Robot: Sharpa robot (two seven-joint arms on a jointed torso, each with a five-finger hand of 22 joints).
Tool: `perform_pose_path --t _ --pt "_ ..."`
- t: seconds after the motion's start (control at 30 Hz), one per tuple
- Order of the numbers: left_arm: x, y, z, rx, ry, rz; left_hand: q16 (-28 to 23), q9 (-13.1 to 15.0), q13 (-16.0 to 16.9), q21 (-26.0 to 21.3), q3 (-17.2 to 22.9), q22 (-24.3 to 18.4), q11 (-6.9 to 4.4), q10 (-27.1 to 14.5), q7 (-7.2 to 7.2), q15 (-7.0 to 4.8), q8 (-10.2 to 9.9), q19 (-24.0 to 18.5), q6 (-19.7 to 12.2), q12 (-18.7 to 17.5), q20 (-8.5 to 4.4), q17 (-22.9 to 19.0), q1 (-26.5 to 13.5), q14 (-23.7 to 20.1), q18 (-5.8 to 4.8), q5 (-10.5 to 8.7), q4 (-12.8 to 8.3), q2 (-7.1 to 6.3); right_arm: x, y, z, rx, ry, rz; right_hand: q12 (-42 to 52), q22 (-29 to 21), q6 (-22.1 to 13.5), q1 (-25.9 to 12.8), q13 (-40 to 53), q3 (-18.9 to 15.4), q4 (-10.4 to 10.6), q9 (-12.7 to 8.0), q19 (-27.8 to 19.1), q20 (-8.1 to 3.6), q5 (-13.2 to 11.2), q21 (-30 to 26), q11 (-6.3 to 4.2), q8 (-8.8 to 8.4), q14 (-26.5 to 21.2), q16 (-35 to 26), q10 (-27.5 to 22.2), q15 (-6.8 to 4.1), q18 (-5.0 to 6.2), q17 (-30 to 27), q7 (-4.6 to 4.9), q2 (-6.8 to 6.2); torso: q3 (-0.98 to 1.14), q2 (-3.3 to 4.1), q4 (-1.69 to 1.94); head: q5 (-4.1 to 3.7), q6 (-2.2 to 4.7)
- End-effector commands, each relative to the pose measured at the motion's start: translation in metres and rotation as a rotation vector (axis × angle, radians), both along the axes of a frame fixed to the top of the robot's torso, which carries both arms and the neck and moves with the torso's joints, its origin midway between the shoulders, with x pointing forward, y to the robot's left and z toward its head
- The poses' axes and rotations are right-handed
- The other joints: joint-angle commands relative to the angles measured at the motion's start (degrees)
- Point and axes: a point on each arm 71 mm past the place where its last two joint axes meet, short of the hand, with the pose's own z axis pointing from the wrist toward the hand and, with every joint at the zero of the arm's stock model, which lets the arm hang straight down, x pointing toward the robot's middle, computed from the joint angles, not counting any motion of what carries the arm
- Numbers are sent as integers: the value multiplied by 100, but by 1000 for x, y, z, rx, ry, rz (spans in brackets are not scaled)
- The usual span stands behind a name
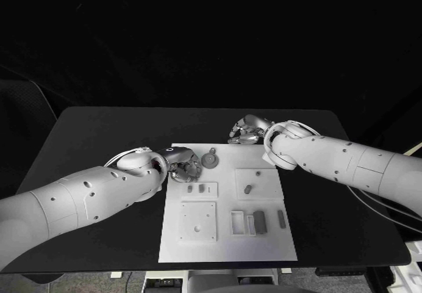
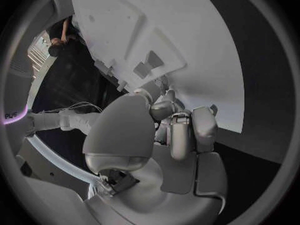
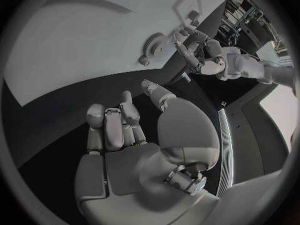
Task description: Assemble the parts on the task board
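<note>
The white task board [image 1: 272,244] lies in the middle of the black table. On it are a grey gear-shaped part [image 1: 209,160], two small parts [image 1: 195,188] side by side, a peg-like part [image 1: 248,189], and grey bars [image 1: 260,223] near the front. My left hand [image 1: 183,165] sits at the board's far left edge, just left of the gear, fingers [image 2: 181,130] curled in with nothing in them. My right hand [image 1: 248,130] hovers over the table past the board's far right corner, fingers [image 3: 115,127] also curled and empty. The right wrist view shows the gear [image 3: 153,42] and my left hand [image 3: 200,55].
A square raised plate [image 1: 198,221] and a white frame [image 1: 237,223] stand on the board's near half. Bare black table [image 1: 97,134] lies left and right of the board. The board's surface [image 2: 206,45] spreads ahead of my left hand.
</note>
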Motion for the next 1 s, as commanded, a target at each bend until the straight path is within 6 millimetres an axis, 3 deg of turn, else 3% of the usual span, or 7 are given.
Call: perform_pose_path --t 0.03,0.47,0.7,0.87,0.9,0.93,1.0 --pt "0 1 1 -5 -2 7 -27 -7 -6 785 -5 6 23 9 -2 -18 -39 10 -43 -6 -33 621 -36 882 238 20 -29 -32 0 1 -1 -3 10 9 32 -5 19 -29 -6 30 5 -9 35 -21 14 139 -44 12 0 24 15 -43 117 -6 50 35 -1 1 1 -5 -2" --pt "2 15 1 -5 -6 32 -36 -20 -6 786 -15 14 22 16 -6 -18 -34 11 -114 -4 -33 607 -44 876 238 17 -38 -49 0 -2 0 -4 6 3 32 -5 18 -30 -7 30 5 -10 35 -22 14 139 -45 11 2 25 15 -43 117 -4 50 34 -3 -3 3 -6 22" --pt "5 28 2 -22 24 64 -54 15 -8 777 36 27 13 8 40 -19 89 7 15 -6 -38 590 21 867 238 31 -72 -14 0 -5 0 -5 5 -2 32 -5 17 -31 -7 30 5 -10 36 -22 13 140 -45 11 -5 22 15 -43 117 -12 50 33 -1 -3 5 -18 24" --pt "11 46 11 -242 100 144 -68 38 -9 772 69 35 14 -4 64 -19 155 5 113 -9 -38 578 29 857 238 32 -62 29 -1 -10 1 -1 -9 -7 32 -6 16 -32 -7 30 5 -10 36 -22 13 140 -45 11 3 25 15 -43 117 -5 50 33 0 -5 2 -14 58" --pt "12 50 13 -294 109 167 -526 63 -55 691 166 18 66 -198 139 -6 225 -114 254 -116 -20 38 0 440 238 37 -20 101 -1 -11 1 1 -11 -9 32 -6 16 -32 -7 30 5 -10 36 -22 13 140 -45 11 3 25 15 -43 117 -5 50 33 0 -7 6 -18 70" --pt "14 54 16 -339 108 186 -830 65 -110 614 250 -10 127 -371 155 8 233 -238 274 -237 2 -216 -25 187 238 32 2 132 -1 -12 2 3 -14 -12 32 -6 16 -32 -7 30 5 -10 36 -22 13 140 -45 11 4 25 15 -43 117 -4 50 33 -1 -8 9 -22 80" --pt "19 61 23 -407 101 218 -1170 78 -264 464 402 -86 238 -630 182 33 263 -481 329 -537 51 -366 -76 -44 235 33 23 160 -1 -15 2 5 -16 -17 32 -6 16 -32 -7 30 5 -10 36 -22 13 140 -45 11 13 29 15 -43 117 5 50 33 -2 -8 10 -23 88"
